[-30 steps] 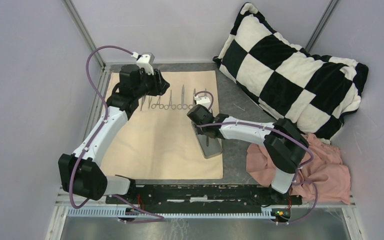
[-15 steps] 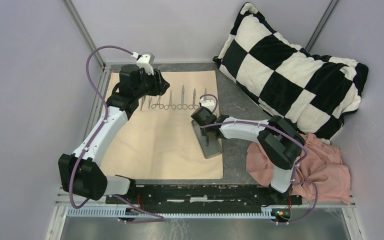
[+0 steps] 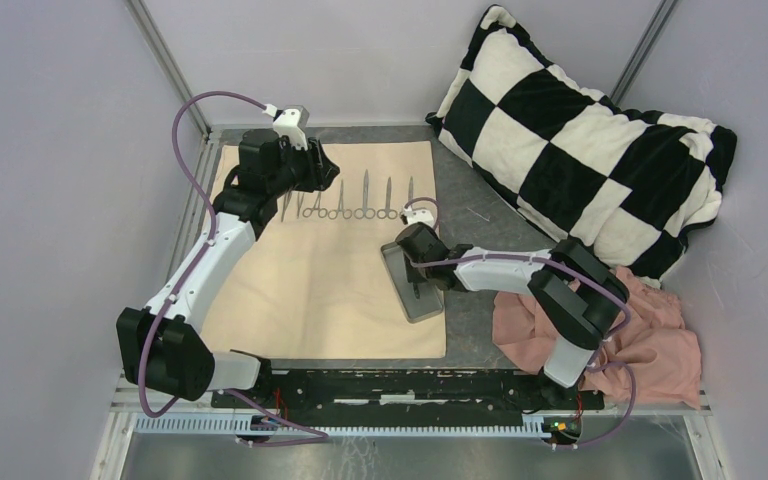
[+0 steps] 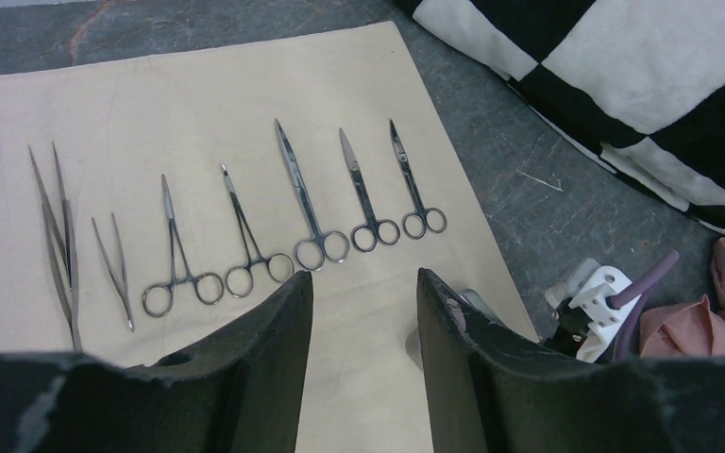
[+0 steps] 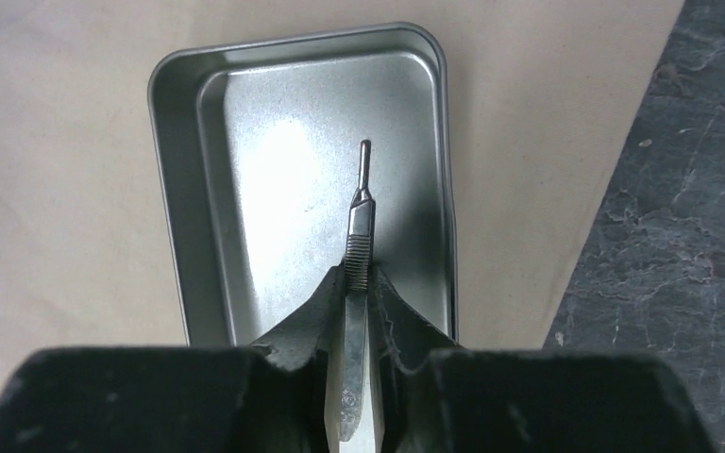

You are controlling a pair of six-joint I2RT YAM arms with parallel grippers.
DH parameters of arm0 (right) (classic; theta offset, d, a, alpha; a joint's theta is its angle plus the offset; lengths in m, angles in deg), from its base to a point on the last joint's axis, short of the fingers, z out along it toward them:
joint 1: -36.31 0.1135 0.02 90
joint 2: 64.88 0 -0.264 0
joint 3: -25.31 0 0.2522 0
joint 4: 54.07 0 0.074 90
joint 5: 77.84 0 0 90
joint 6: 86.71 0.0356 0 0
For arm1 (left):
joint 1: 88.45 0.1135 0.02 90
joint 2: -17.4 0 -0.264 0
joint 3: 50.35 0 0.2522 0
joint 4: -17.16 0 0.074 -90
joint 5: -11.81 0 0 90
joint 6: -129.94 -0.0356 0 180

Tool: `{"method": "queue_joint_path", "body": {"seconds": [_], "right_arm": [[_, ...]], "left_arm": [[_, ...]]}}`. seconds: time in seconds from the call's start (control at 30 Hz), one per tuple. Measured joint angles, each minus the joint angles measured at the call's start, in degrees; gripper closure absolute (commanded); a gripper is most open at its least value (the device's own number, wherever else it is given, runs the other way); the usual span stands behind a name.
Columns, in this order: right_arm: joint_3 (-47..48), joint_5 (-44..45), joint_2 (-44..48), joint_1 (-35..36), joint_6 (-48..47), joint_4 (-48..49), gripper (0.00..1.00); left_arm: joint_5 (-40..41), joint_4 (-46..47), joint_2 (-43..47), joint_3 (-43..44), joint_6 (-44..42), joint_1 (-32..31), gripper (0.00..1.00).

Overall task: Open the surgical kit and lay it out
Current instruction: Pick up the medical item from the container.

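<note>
The beige cloth wrap (image 3: pixel 320 290) lies spread flat. Several steel instruments (image 3: pixel 345 205) lie in a row across its far part, also seen in the left wrist view (image 4: pixel 307 212). My left gripper (image 3: pixel 325 170) hovers open and empty just near of that row (image 4: pixel 363 278). The grey metal tray (image 3: pixel 407 303) sits at the cloth's right edge. My right gripper (image 3: pixel 420 272) is over the tray (image 5: pixel 175 189), shut (image 5: pixel 359 276) on a slim ribbed steel handle (image 5: pixel 361 203) that points across the tray floor. I cannot tell whether the handle touches the floor.
A black-and-white checkered pillow (image 3: pixel 580 140) leans at the back right. A pink cloth (image 3: pixel 610 330) is bunched under the right arm. Grey table surface (image 3: pixel 470 215) shows right of the beige cloth. Enclosure walls stand on the left, back and right.
My right gripper has moved nearer and to the right over the tray, uncovering the two rightmost instruments of the row. The left arm has not moved.
</note>
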Motion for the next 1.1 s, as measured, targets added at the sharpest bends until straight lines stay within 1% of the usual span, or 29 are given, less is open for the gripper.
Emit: {"method": "queue_joint_path", "body": {"seconds": [0.07, 0.23, 0.33, 0.43, 0.53, 0.67, 0.8, 0.97, 1.1], "right_arm": [[-2.2, -2.0, 1.6, 0.0, -0.8, 1.6, 0.88], [-5.4, -5.4, 4.5, 0.1, -3.6, 2.5, 0.88], [-5.5, -6.8, 4.9, 0.1, -5.5, 2.4, 0.8], [-4.9, -7.4, 4.9, 0.1, -6.9, 1.0, 0.69], [-2.7, -6.5, 4.2, 0.2, -8.1, -1.0, 0.66], [2.6, -4.9, 1.2, 0.2, -9.8, -2.4, 0.62], [6.9, -3.5, -1.7, 0.2, -11.5, -3.0, 0.61], [8.3, -2.3, -3.5, 0.0, -12.5, -3.8, 0.62], [8.3, -2.4, -4.2, -0.3, -12.6, -4.2, 0.68]], "left_arm": [[0.0, 0.0, 0.0, 0.0, 0.0, 0.0, 0.48], [0.0, 0.0, 0.0, 0.0, 0.0, 0.0, 0.48], [0.0, 0.0, 0.0, 0.0, 0.0, 0.0, 0.48], [0.0, 0.0, 0.0, 0.0, 0.0, 0.0, 0.48], [0.0, 0.0, 0.0, 0.0, 0.0, 0.0, 0.48], [0.0, 0.0, 0.0, 0.0, 0.0, 0.0, 0.48], [0.0, 0.0, 0.0, 0.0, 0.0, 0.0, 0.47], [0.0, 0.0, 0.0, 0.0, 0.0, 0.0, 0.45], [0.0, 0.0, 0.0, 0.0, 0.0, 0.0, 0.45]]}}
